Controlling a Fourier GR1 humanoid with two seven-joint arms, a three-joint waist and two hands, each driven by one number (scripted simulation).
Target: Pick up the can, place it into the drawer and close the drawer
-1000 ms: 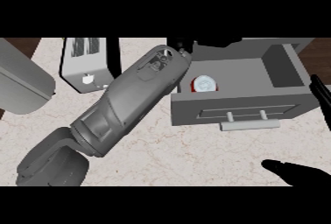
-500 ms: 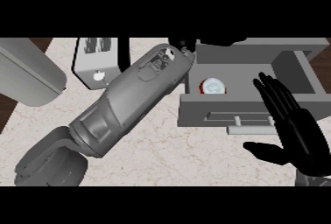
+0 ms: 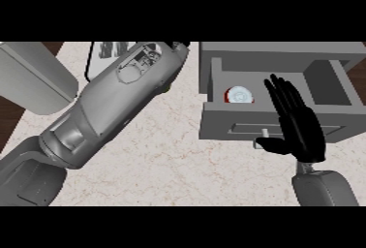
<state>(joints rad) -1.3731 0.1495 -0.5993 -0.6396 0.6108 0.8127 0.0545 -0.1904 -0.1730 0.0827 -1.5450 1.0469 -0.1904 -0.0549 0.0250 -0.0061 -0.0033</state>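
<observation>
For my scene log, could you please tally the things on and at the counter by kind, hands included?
Cans: 1, the can in the drawer
Drawers: 1, the open drawer
Toasters: 1, the toaster
Hands in view: 1, the right hand
Total: 4

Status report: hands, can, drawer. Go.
Right hand open, flat against the drawer front by its handle. Left hand out of sight beyond its forearm. Can inside the drawer, drawer open. Nothing blocking the push.

The right hand [image 3: 298, 127] covers the open drawer's [image 3: 328, 88] front, can [image 3: 240, 95] inside.
</observation>
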